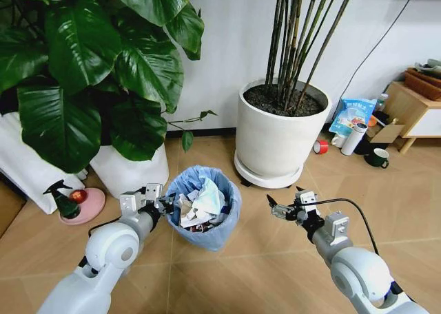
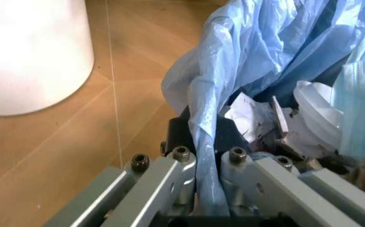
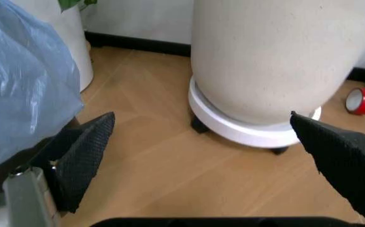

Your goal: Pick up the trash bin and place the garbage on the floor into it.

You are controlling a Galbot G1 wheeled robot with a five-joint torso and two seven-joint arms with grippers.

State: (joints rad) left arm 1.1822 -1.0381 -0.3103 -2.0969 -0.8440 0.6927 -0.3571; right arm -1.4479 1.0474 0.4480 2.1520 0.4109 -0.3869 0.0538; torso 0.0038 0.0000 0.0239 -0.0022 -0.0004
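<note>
The trash bin (image 1: 207,226), lined with a crinkly light-blue bag, is at the middle of the tan floor (image 1: 262,266). Crumpled white paper and other garbage (image 1: 202,205) fill it to the rim. My left gripper (image 1: 164,202) is shut on the bin's left rim. The left wrist view shows the bag-covered rim (image 2: 209,142) pinched between the fingers (image 2: 181,158), with the garbage (image 2: 308,123) just inside. My right gripper (image 1: 278,207) hangs open to the right of the bin, holding nothing. In its own view the black fingertips (image 3: 84,156) are spread wide, with the bin's bag (image 3: 24,94) beside them.
A big white planter (image 1: 275,142) on a wheeled base stands behind and right of the bin. Another white planter (image 1: 131,169) is at the left. A green spray bottle (image 1: 64,200) rests on a pink dish. A red tape roll (image 3: 362,100), a dark mug (image 1: 377,159) and wooden furniture (image 1: 413,107) are far right.
</note>
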